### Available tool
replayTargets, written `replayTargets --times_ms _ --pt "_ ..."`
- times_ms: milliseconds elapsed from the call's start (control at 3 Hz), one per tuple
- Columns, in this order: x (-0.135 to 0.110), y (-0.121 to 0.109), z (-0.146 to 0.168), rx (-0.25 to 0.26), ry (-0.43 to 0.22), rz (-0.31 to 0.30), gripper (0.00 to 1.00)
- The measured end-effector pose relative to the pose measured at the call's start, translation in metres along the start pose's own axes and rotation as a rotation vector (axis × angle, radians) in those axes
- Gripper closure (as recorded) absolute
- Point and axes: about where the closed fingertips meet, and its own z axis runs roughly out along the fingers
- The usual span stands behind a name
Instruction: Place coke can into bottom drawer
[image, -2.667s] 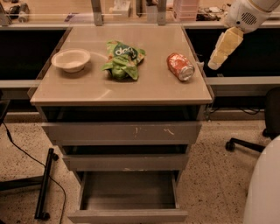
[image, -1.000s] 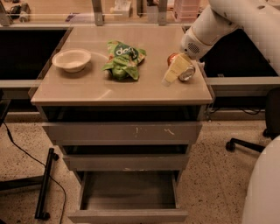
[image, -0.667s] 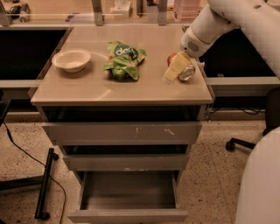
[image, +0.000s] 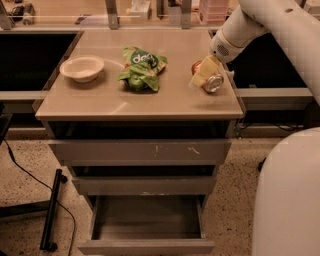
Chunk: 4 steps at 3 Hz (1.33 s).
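The coke can (image: 214, 83) lies on its side near the right edge of the cabinet top, silver end facing front. My gripper (image: 202, 75) hangs from the white arm coming in from the upper right. It is down at the can and covers its middle. The bottom drawer (image: 147, 247) is pulled open at the foot of the cabinet, and its deep grey box shows nothing inside.
A green snack bag (image: 141, 68) lies mid-top and a white bowl (image: 82, 68) stands at the left. Two shallower drawers (image: 140, 151) sit slightly open above the bottom one. The robot's white body (image: 290, 195) fills the lower right. A black stand leg (image: 52, 210) is on the floor at left.
The gripper came from beyond the table's right edge leftward and down onto the can. Over the last second it has barely moved. The can has stayed in place.
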Motion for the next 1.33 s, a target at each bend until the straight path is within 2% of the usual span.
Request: replayTargets --times_ms 333,1000,1333 --pt "0.006 -0.009 0.009 -0.001 0.001 0.033 0.00" --pt "0.025 -0.014 0.041 -0.037 0.011 0.119 0.00" --pt "0.025 -0.014 0.042 -0.038 0.012 0.119 0.18"
